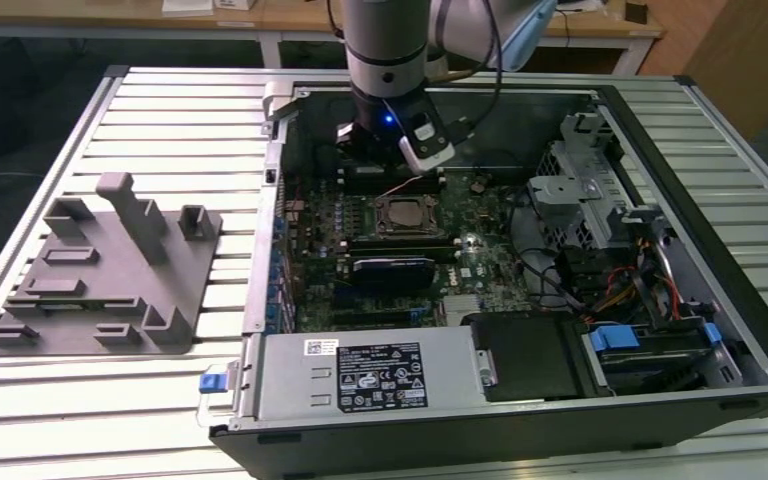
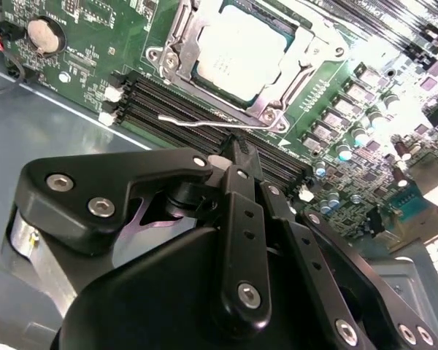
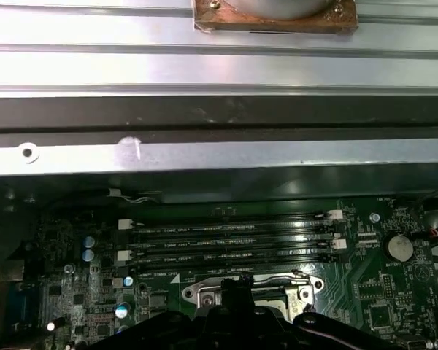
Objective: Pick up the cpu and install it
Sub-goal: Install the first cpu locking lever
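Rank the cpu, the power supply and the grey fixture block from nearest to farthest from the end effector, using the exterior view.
1. The cpu, seated in its socket on the motherboard, just below the end effector.
2. The power supply, at the case's near edge.
3. The grey fixture block, outside the case on the exterior view's left.

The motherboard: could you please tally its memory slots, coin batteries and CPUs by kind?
memory slots: 8
coin battery: 1
cpu: 1
Total: 10
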Controlling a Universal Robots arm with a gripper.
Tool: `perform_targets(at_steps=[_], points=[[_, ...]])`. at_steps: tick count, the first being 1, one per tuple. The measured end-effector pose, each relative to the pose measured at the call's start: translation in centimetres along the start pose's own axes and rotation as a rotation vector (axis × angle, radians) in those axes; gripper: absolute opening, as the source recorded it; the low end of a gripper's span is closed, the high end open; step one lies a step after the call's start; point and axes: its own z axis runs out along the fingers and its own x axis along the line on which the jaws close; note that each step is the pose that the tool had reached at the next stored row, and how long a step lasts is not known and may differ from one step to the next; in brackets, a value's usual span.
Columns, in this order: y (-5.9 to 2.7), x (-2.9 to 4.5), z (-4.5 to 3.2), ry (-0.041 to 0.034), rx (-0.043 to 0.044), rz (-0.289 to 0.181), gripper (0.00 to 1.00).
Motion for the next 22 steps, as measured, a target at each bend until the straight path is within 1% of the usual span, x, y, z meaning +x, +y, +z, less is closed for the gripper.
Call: perform_targets(at_steps=[7,8,9,11,14,22], points=[[-0.02,-0.04,0.08,-0.0009,-0.0004,0.003,0.11],[-0.03,-0.04,0.15,-0.0014,-0.0009,0.003,0.11],[-0.06,-0.03,0.22,-0.0034,-0.001,0.003,0.11],[-0.09,-0.02,0.38,-0.0112,-0.0016,0.001,0.11],[-0.14,0.0,0.58,-0.0254,-0.0023,-0.002,0.11],[-0.24,0.04,1.06,-0.0729,-0.0058,-0.012,0.11]])
